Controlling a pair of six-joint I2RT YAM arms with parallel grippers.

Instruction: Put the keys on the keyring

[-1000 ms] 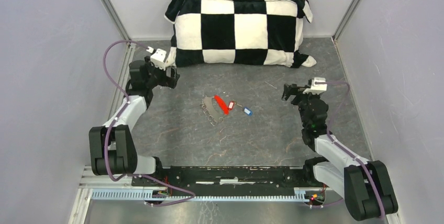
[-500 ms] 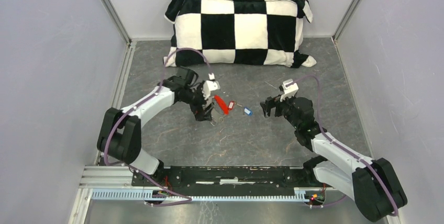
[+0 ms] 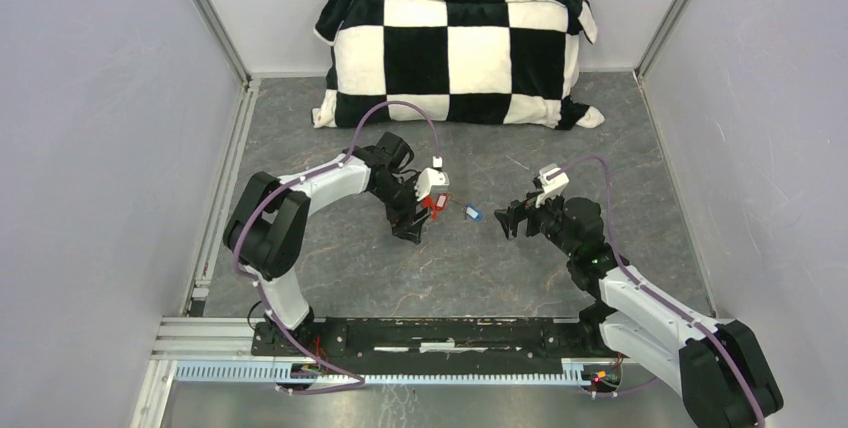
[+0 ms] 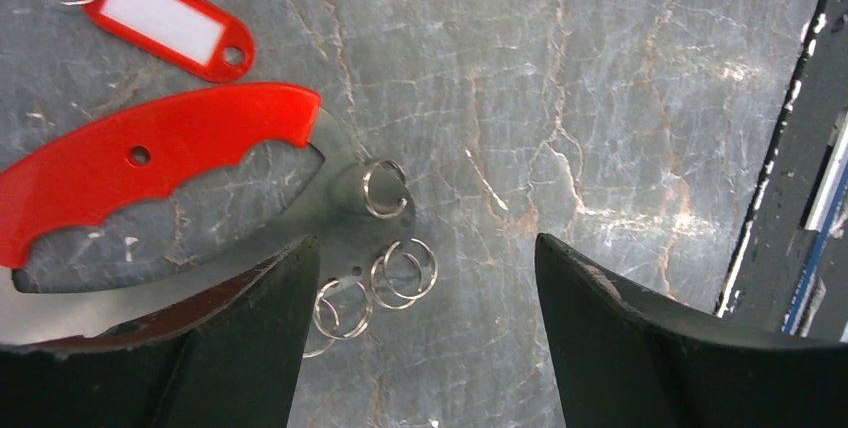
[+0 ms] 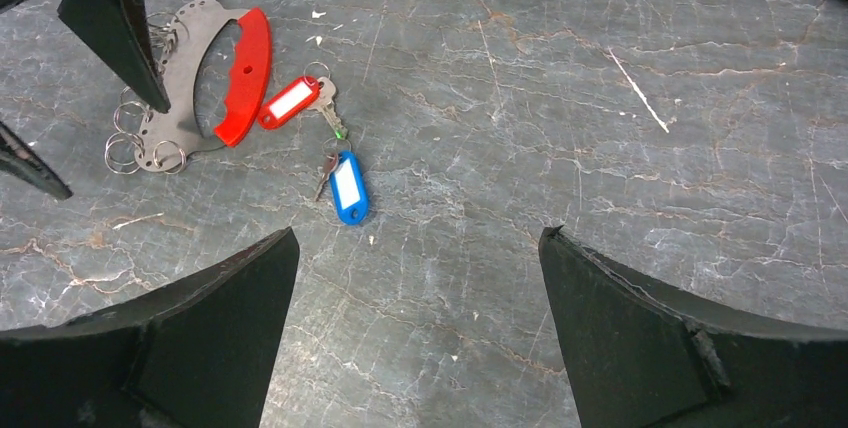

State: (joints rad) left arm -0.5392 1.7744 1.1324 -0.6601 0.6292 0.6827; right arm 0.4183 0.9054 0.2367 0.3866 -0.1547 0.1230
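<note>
My left tool [image 4: 422, 248], fingers apart, straddles the red-handled steel ring holder [image 4: 150, 163], meaning to pin it, while my right tool [image 5: 418, 238], also apart, faces the blue-tagged silver key [image 5: 348, 188] beside that holder.

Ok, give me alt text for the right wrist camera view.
The right hand, two black fingers spread open, hovers above a grey marbled table. Ahead lie a blue-tagged key, a red-tagged key and a red-handled metal plate carrying split rings.
</note>
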